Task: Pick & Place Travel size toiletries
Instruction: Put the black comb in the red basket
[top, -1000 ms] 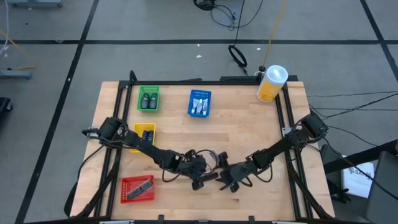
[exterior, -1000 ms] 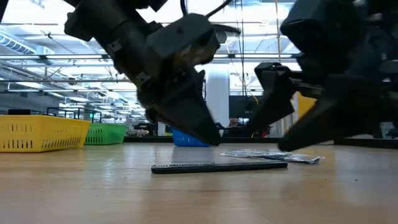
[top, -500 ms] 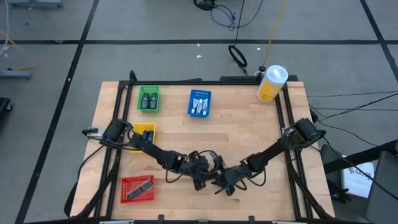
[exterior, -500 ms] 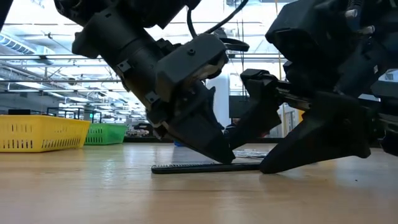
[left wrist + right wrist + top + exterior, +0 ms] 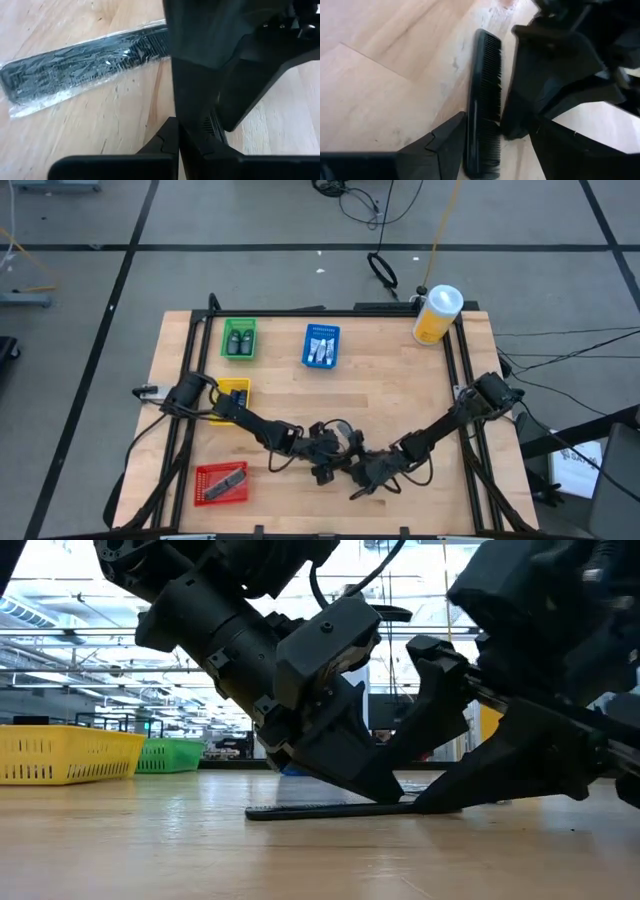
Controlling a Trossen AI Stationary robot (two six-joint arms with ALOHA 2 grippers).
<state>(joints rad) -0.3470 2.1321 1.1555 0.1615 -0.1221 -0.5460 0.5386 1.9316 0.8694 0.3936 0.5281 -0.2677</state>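
Observation:
A bare black comb (image 5: 320, 808) lies flat on the wood near the table's near edge; it also shows in the right wrist view (image 5: 485, 100). My left gripper (image 5: 328, 467) is shut, and its tip (image 5: 392, 798) is down at the comb's right end. My right gripper (image 5: 358, 483) is open and low over the same end, with one finger on each side of the comb (image 5: 500, 150). A second black comb in a clear packet (image 5: 85, 65) lies flat just beyond. The trays hold other toiletries. My left gripper slants down from the table's left, and its shut fingertips (image 5: 520, 125) stand against the long side of the comb near its right end (image 5: 385, 806). The comb lies flat on the table. My right gripper has one finger (image 5: 447, 142) close against the comb's other side; I cannot tell whether it touches.
A green tray with dark bottles (image 5: 238, 338) and a blue tray with whitish tubes (image 5: 321, 345) sit toward the far edge. A yellow tray (image 5: 232, 393) and a red tray holding a dark item (image 5: 221, 482) are at the left. The yellow canister (image 5: 437, 313) stands at the far right corner.
Both grippers have come down from above the comb to its right end. My right gripper has moved mainly down, and its open fingers now straddle the comb. My left gripper has shifted slightly right. The comb has stayed where it was.

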